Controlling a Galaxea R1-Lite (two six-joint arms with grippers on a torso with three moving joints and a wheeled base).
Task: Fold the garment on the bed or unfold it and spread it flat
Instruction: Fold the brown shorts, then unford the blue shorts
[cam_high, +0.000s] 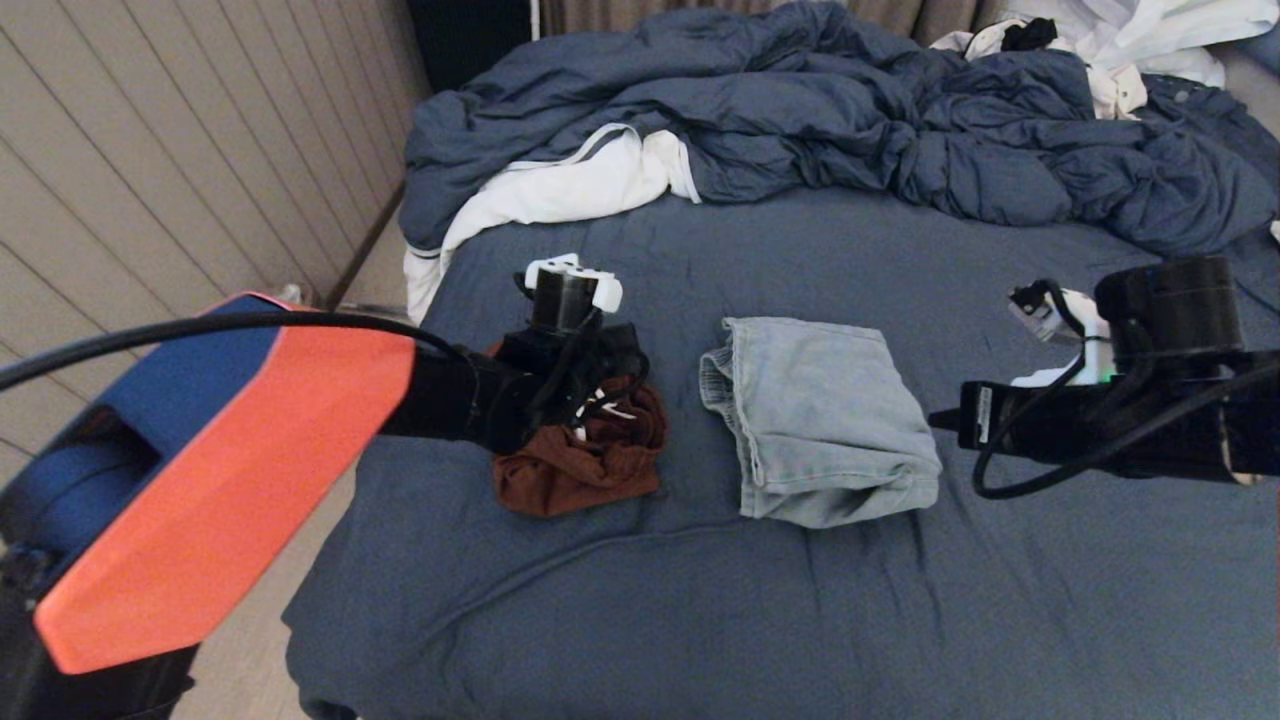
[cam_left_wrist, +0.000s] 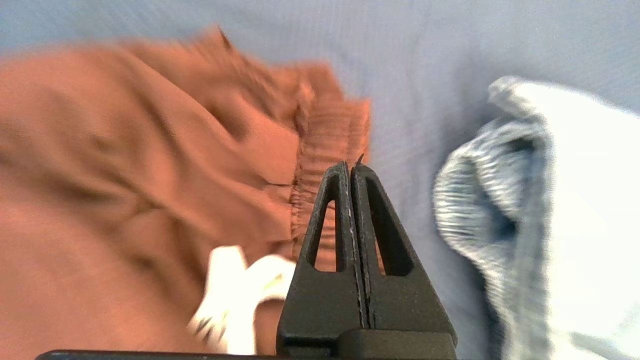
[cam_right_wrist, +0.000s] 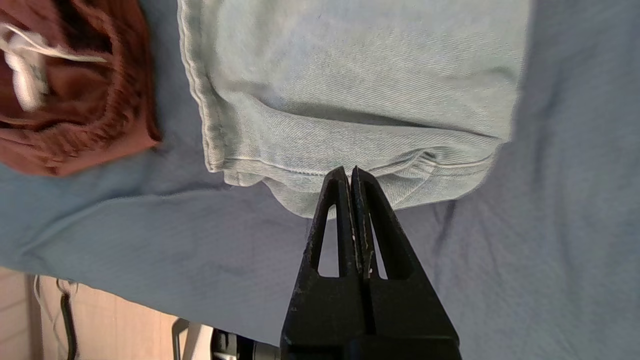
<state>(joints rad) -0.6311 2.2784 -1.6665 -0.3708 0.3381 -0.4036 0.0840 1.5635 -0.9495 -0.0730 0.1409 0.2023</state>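
Rust-brown shorts (cam_high: 580, 465) lie crumpled on the bed's slate-blue sheet (cam_high: 700, 600), with a white drawstring (cam_left_wrist: 235, 290) showing. To their right lies a folded pair of light denim shorts (cam_high: 825, 420). My left gripper (cam_left_wrist: 351, 167) hangs just over the brown shorts' gathered waistband (cam_left_wrist: 325, 135). It is shut, with nothing between its fingers. My right gripper (cam_high: 942, 418) hovers beside the denim shorts' right edge, pointing at them. In the right wrist view the right gripper (cam_right_wrist: 350, 172) is shut and empty, its tips at the denim hem (cam_right_wrist: 350, 150).
A rumpled blue duvet (cam_high: 800, 120) and white linens (cam_high: 570, 190) are piled across the far side of the bed. The bed's left edge (cam_high: 330, 560) drops to the floor beside a panelled wall (cam_high: 180, 160). Open sheet lies in front of both pairs of shorts.
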